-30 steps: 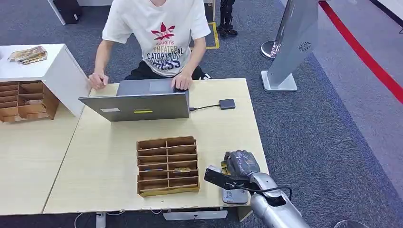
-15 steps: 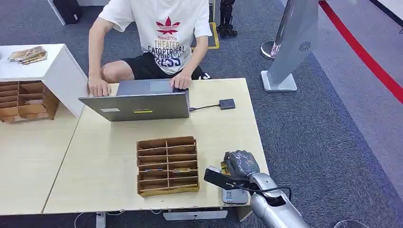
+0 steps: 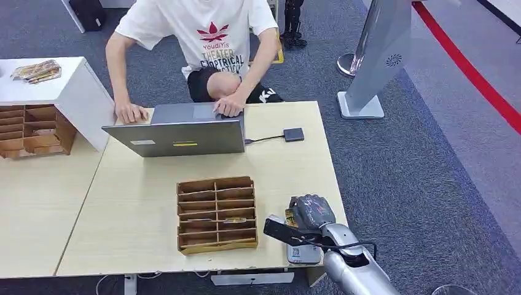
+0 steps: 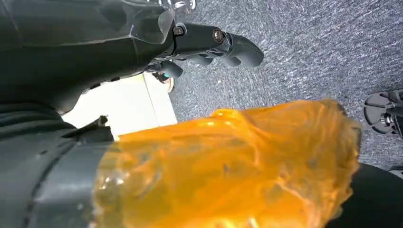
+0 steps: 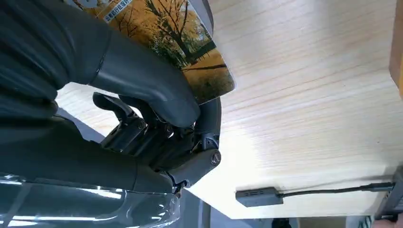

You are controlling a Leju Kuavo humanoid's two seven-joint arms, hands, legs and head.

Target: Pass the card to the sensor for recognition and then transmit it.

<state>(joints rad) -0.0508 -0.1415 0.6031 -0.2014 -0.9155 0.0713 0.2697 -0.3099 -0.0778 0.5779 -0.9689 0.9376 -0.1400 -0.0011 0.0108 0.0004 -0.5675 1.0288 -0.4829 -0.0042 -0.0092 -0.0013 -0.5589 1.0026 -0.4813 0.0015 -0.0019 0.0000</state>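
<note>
Card pinched in right robot hand, above sensor

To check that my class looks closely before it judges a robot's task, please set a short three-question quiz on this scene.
1. True or false: the right robot hand holds a card between thumb and fingers.
2. The cable from the laptop leads to: A) a small dark adapter on the table; B) the wooden organiser; C) a wall socket.
3. In a word or two: what does the picture on the card show?

Key: 1 true. 2 A. 3 Trees with yellow-orange leaves.
</note>
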